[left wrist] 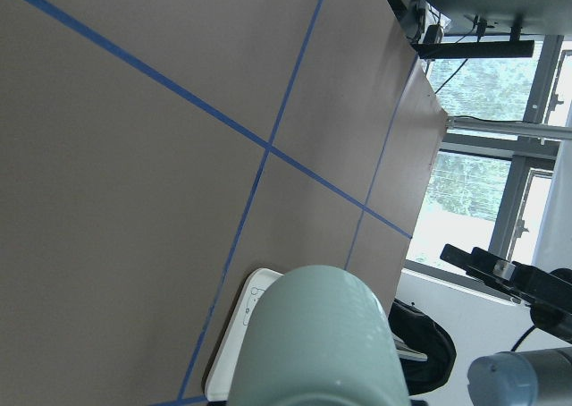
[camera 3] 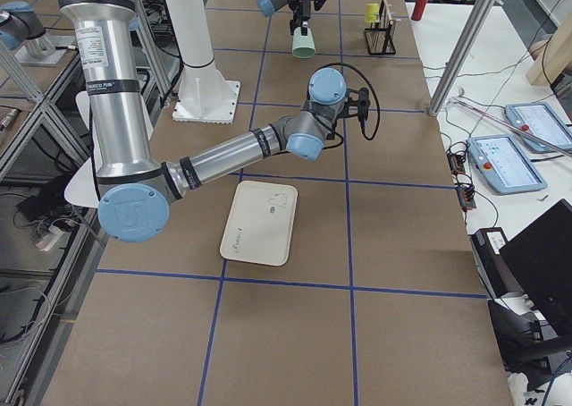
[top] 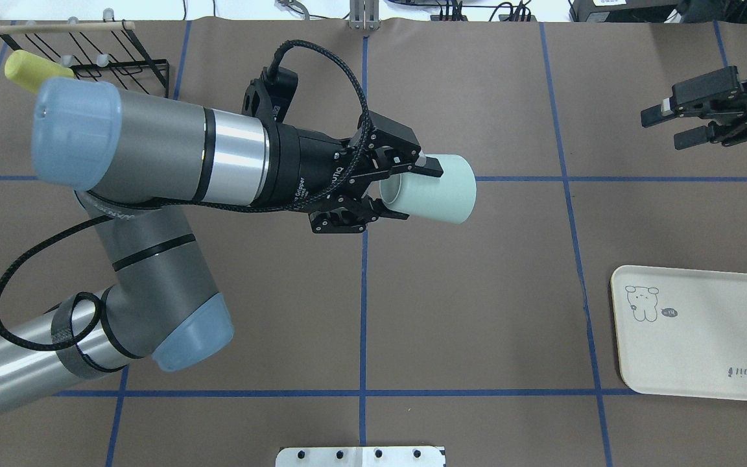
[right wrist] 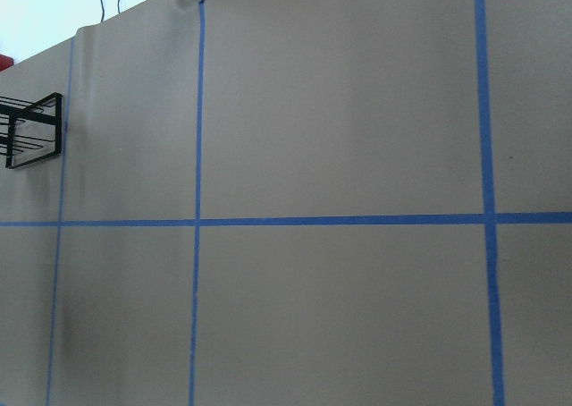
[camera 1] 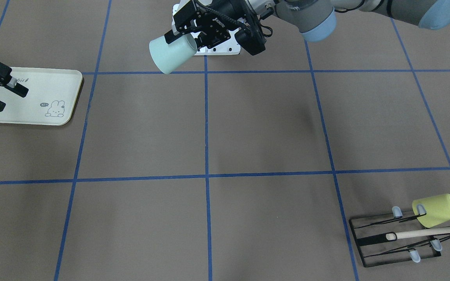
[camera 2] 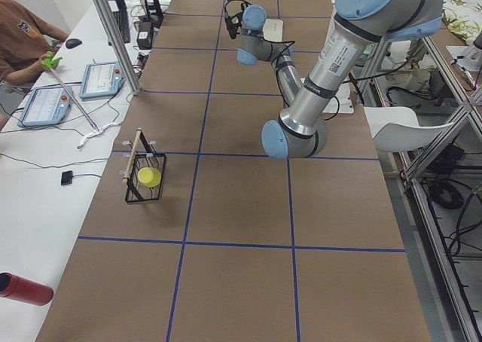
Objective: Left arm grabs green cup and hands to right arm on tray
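Brown table with tray, wire rack

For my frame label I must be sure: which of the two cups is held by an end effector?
The mint-green cup, gripped on its side by the left end effector. The yellow-green cup sits on the black wire rack.

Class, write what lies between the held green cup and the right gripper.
Nothing. In the overhead view only bare brown table, crossed by one blue tape line, shows between the green cup and the right gripper.
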Motion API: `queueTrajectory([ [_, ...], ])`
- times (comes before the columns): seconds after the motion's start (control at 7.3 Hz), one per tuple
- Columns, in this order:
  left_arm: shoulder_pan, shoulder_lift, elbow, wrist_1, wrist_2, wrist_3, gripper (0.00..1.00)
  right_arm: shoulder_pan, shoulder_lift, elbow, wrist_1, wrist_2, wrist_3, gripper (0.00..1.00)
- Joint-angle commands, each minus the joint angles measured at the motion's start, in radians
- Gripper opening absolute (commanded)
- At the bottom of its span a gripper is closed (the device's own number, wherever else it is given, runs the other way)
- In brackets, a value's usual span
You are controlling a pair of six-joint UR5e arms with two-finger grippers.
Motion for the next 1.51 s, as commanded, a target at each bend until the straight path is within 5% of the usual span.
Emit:
queueTrajectory([
  [0.0,0.034,0.000,0.016,-0.123,0.064,-0.088,0.00,-0.047,0.021,-0.002,0.153,-0.001,0.173,0.99],
  [0.27,0.106,0.001,0.014,-0.218,0.190,-0.094,0.00,-0.099,0.030,0.000,0.354,-0.021,0.416,0.95],
  [0.96,0.108,0.067,0.010,-0.446,0.221,-0.160,0.00,-0.344,0.050,-0.003,0.958,-0.434,1.032,0.94],
  [1.37,0.110,0.062,0.010,-0.471,0.224,-0.189,0.00,-0.459,0.052,0.005,1.030,-0.580,1.052,0.94],
])
